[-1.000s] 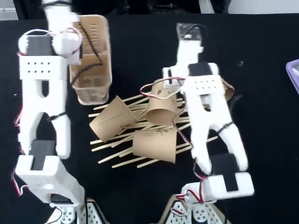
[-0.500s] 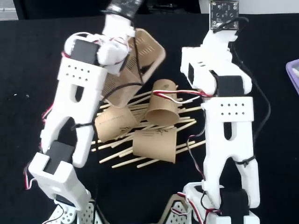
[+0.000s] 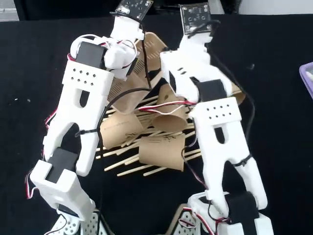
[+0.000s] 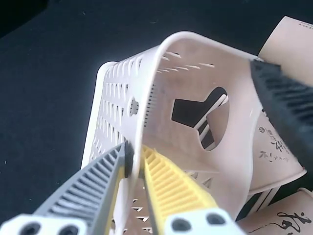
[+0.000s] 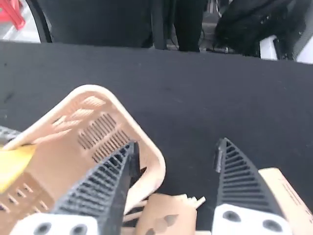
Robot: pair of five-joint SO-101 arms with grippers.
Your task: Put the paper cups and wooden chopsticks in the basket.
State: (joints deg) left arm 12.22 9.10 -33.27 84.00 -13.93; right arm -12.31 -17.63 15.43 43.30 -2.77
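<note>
Looking down on a crowded scene, with plenty masked. Picking out the basket point(image 3: 152, 46) at 12 o'clock of the heap, tipped over and mostly lost behind two white arms. Just a slice of slotted cream wall peeking between them. Cannot make out its base from above.

Closer in, much clearer. Seeing the left tool point(image 4: 134, 155) clenched on the basket's thin rounded rim, grey ribbed finger outside, yellow ribbed finger inside. Smooth moulded plastic here, with rows of narrow slits and a keyhole-shaped handle cut-out in one end wall.

Over to the right tool point(image 5: 176, 147), spread wide and gripping nothing, with two black saw-ridged fingers well apart. Catching one of them right at the basket's rim, seemingly touching, though hard to judge.

Down to the wooden chopsticks point(image 3: 129, 166), pale, thin and fanned across the black surface point(image 3: 283, 147). Losing the middle of that fan under cups and arms.

Counting paper cups now, all brown, tapered, dark-printed and lying outside the basket. Spotting the near cup point(image 3: 164, 152) at 6 o'clock of the heap, on its side and fully exposed. Finding the left cup point(image 3: 117, 129) at 9 o'clock, its base end towards the left arm. Making out the middle cup point(image 3: 172, 120) at the centre, crossed by red and white wires. Glimpsing the far cup point(image 3: 238, 93) at 3 o'clock, merely a brown sliver beside the right arm.
</note>
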